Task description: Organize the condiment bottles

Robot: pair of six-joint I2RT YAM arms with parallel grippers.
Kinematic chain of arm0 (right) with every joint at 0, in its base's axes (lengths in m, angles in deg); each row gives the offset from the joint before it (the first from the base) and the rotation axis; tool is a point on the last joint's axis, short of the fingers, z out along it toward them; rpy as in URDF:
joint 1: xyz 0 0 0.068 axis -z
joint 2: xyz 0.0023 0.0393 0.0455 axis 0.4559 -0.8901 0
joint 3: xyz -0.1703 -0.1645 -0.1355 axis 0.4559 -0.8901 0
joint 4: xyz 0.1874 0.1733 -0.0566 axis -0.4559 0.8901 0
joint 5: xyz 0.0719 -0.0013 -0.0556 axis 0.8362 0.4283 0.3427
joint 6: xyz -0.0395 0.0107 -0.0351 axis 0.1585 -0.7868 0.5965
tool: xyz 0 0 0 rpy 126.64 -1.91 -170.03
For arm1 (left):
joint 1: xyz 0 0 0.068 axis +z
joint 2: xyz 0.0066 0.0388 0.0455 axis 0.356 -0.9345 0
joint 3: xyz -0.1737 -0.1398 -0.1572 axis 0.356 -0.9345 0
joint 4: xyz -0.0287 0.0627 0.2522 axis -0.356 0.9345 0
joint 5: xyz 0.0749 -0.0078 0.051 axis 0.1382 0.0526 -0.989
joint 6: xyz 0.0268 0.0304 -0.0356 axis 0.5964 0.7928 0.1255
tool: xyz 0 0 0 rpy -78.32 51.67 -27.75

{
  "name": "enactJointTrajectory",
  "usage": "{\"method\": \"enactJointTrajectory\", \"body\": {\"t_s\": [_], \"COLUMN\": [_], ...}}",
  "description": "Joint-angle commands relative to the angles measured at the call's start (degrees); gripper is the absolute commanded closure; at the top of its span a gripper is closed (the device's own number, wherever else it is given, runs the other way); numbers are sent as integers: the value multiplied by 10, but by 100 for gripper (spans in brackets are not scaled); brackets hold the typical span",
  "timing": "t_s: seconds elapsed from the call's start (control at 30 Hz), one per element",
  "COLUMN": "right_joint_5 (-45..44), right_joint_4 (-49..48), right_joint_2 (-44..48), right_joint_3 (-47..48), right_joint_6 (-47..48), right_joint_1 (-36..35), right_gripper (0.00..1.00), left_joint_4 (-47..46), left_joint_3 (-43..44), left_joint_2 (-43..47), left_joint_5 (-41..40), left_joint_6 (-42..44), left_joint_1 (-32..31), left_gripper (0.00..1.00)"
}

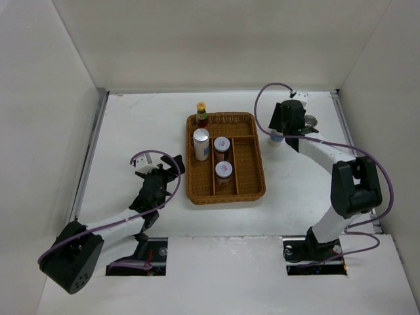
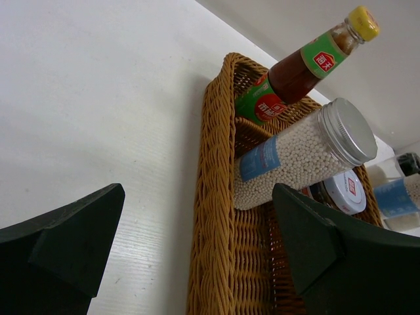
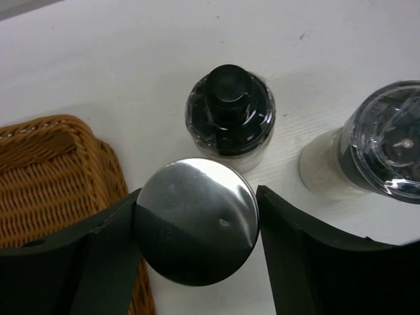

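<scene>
Clear-capped shaker [image 3: 377,154] partly beyond right edge.

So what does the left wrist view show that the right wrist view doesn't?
Left wrist only: the red sauce bottle, plus a bead-filled cylinder and a red-labelled jar in the tray, seen past the open left claw. Right wrist only: the right claw closed on a silver-lidded jar, with a black-capped bottle and a clear-topped shaker on the table behind. Both: the wicker tray.
</scene>
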Motion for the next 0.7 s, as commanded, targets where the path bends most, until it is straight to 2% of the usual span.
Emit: {"method": "enactJointTrajectory", "body": {"t_s": [0.0, 0.1, 0.37, 0.47, 0.67], "right_joint_5": [-46, -80, -106, -108, -76], "right_joint_4": [-17, -40, -94, -105, -111], "right_joint_2": [8, 56, 191, 199, 164], "right_joint_3": [26, 2, -21, -17, -17], "right_joint_6": [5, 14, 73, 93, 69], "right_joint_1": [-5, -37, -152, -188, -217], "right_gripper": [36, 47, 48, 48, 48], "left_joint_4": [-28, -28, -28, -28, -29], "left_joint_3": [19, 18, 23, 24, 19], "left_joint_2": [-1, 3, -9, -6, 4], "left_joint_5": [9, 7, 11, 12, 10], "left_joint_6": [2, 2, 2, 2, 2], "left_joint_1": [3, 3, 3, 0, 4], "left_gripper": [0, 0, 0, 0, 0]}}
